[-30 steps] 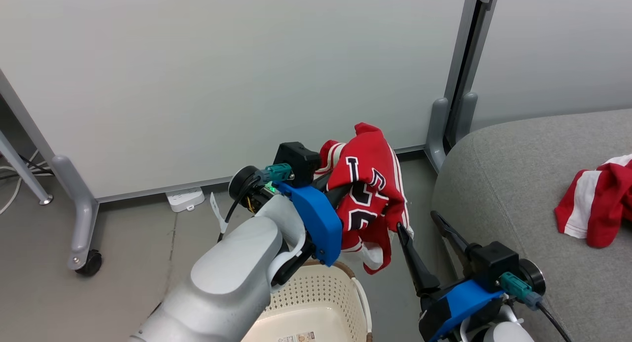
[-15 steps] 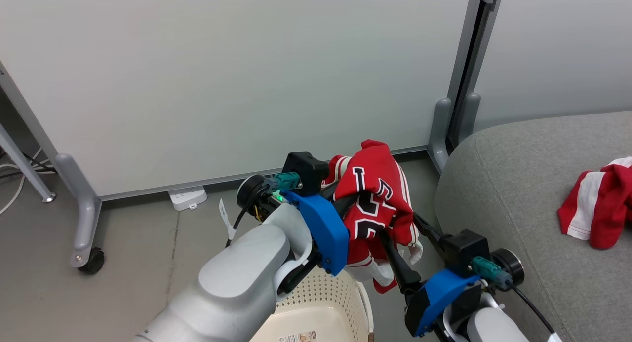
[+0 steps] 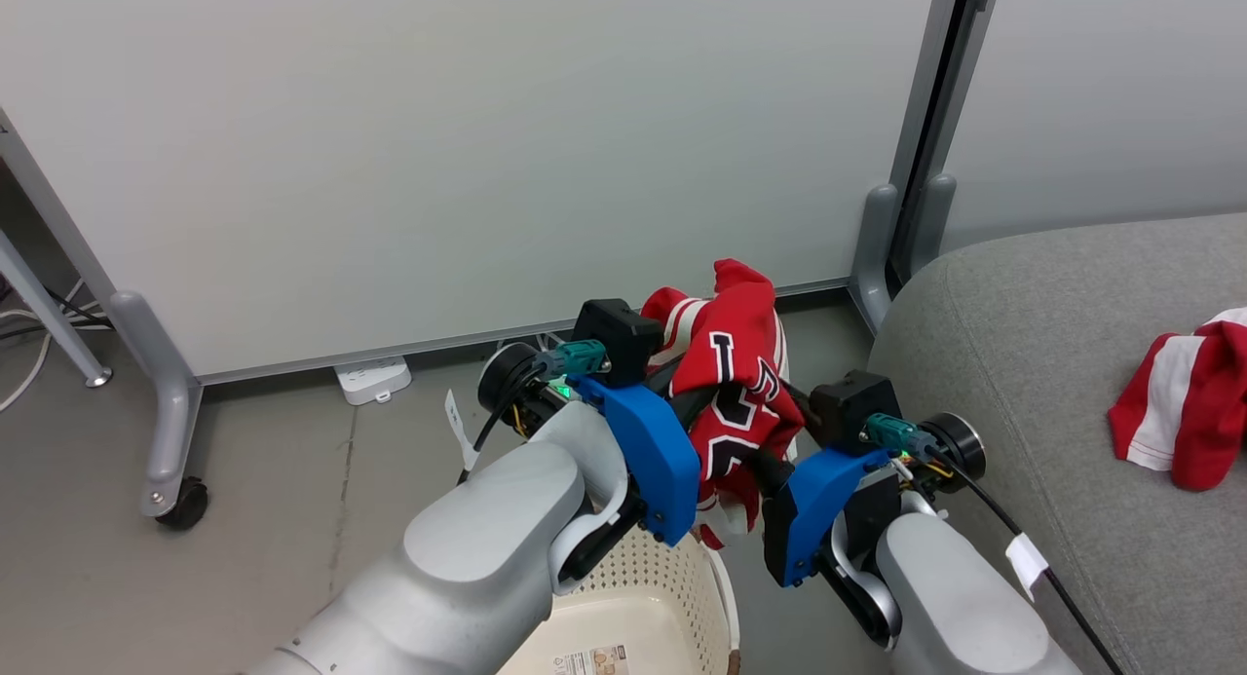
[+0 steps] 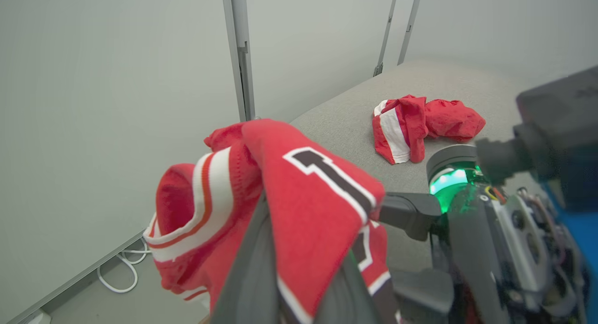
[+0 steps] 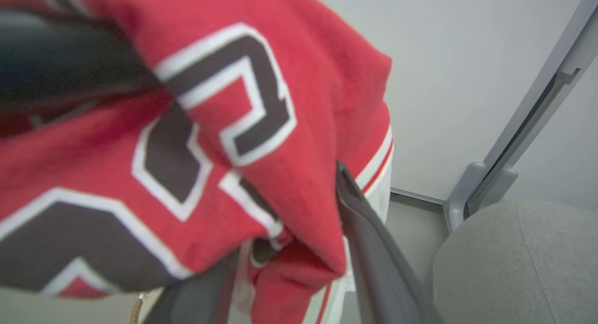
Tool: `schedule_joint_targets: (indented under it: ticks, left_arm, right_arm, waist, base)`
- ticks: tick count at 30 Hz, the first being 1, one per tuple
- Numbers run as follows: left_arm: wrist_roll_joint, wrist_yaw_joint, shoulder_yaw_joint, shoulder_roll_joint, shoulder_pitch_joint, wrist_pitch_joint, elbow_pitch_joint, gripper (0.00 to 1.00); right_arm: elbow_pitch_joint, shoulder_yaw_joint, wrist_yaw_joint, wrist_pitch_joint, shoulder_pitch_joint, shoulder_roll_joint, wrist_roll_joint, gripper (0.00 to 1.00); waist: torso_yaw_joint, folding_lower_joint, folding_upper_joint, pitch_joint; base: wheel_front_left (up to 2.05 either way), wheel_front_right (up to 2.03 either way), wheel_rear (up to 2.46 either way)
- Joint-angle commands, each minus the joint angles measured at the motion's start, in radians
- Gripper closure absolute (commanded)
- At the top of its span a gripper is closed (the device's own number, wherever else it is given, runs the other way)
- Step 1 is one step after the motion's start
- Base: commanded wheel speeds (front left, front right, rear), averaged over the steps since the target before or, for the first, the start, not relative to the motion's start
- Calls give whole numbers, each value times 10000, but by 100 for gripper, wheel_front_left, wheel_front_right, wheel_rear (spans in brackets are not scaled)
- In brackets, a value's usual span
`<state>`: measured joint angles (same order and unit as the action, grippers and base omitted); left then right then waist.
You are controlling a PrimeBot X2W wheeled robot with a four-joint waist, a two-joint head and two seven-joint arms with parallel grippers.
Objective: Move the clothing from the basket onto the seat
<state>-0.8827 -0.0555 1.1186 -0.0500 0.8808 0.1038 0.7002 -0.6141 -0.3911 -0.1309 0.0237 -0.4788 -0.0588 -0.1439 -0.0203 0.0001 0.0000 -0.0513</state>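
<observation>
Centre frame, the left gripper (image 4: 299,249) clamps the red jersey (image 3: 740,393) above the basket (image 3: 653,578). The right gripper (image 5: 285,226) has its fingers (image 5: 373,249) apart astride the hanging fold, beside the seat (image 3: 1023,363).

the head camera looks down and forward over both forearms (image 3: 487,548) at the jersey (image 3: 742,368) and seat (image 3: 1033,363). the left wrist camera sits close behind the jersey, facing the seat; the right wrist one is nearer still (lettering blurs). all three share both.
</observation>
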Motion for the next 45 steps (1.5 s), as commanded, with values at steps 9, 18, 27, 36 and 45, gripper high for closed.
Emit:
schedule_joint_targets:
  ticks: [9,18,27,36,45]
  left_arm:
    - [-311,60,354,-13,313,219,210,100]
    - [-658,72,582,-13,419,415,357,100]
    - [-860,118,864,-15,450,525,518,100]
    - [-1104,168,1026,-15,517,671,580,100]
    - [-1285,196,1190,-14,548,717,674,0]
  right_arm:
    - [-866,-431,3,601,-544,59,-472,100]
    - [-1367,-638,3,930,-727,76,-699,100]
    - [-1646,-659,3,1134,-793,85,-784,100]
    - [-1808,-756,3,1228,-843,87,-854,100]
    - [-1949,-806,3,1303,-946,92,-920,100]
  waist:
    - [-79,-1,0,5]
    - [-166,-1,0,-36]
    - [-145,-1,0,-29]
    - [-138,-1,0,-52]
    - [-94,-1,0,-127]
  base:
    - [0,0,0]
    - [0,0,0]
    - [0,0,0]
    - [0,0,0]
    - [0,0,0]
